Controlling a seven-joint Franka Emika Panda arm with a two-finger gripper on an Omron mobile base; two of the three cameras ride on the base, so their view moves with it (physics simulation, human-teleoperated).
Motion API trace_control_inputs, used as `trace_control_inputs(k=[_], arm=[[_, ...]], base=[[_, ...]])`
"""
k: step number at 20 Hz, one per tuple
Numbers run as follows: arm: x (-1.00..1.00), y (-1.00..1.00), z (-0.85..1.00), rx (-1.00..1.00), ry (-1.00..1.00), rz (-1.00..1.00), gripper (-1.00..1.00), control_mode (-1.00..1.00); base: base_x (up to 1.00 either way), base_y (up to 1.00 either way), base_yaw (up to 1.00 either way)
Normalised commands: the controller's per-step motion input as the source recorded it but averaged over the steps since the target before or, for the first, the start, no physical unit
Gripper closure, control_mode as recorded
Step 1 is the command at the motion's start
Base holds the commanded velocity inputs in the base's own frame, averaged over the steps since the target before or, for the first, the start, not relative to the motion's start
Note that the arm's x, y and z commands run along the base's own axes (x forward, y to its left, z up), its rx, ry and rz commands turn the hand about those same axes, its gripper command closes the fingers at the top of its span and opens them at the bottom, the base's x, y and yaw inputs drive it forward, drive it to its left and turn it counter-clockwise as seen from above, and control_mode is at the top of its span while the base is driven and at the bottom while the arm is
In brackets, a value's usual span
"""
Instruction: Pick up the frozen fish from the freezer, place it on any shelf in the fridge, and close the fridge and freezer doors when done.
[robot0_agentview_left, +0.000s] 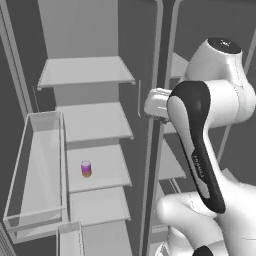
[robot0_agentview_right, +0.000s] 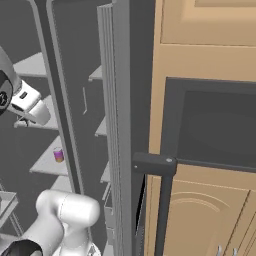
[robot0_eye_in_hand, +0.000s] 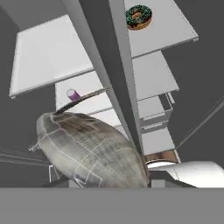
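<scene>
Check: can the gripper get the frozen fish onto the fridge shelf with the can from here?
Probably yes. The fridge stands open, the shelf is bare beside the can, and the gripper holds the frozen fish before the centre divider; it must clear that first.

In the hand view the frozen fish (robot0_eye_in_hand: 92, 151) was cut off at the lower frame edge and covered the jaws. In the left base view the robot's own arm hid the jaws.
</scene>
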Motion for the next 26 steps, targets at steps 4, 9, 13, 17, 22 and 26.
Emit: trace_control_inputs(k=[4,9,13,17,22,26], arm=[[0.60,1.00,0.20,-0.10,-0.12,0.34,1.00,-1.00],[0.85,0.92,0.00,-0.07,-0.17,0.27,1.00,-1.00],[1.00,0.27,0.00,-0.04,-0.18,0.08,1.00,-1.00],[1.00,0.24,0.14,-0.05,-0.19,0.00,1.00,-1.00],[1.00,0.24,0.13,-0.05,-0.07,0.00,1.00,-1.00],[1.00,0.10,0.13,0.00,0.00,-0.03,1.00,-1.00]], base=[[0.00,0.00,0.00],[0.00,0.00,0.00],[0.00,0.00,0.00],[0.00,0.00,0.00],[0.00,0.00,0.00],[0.00,0.00,0.00]])
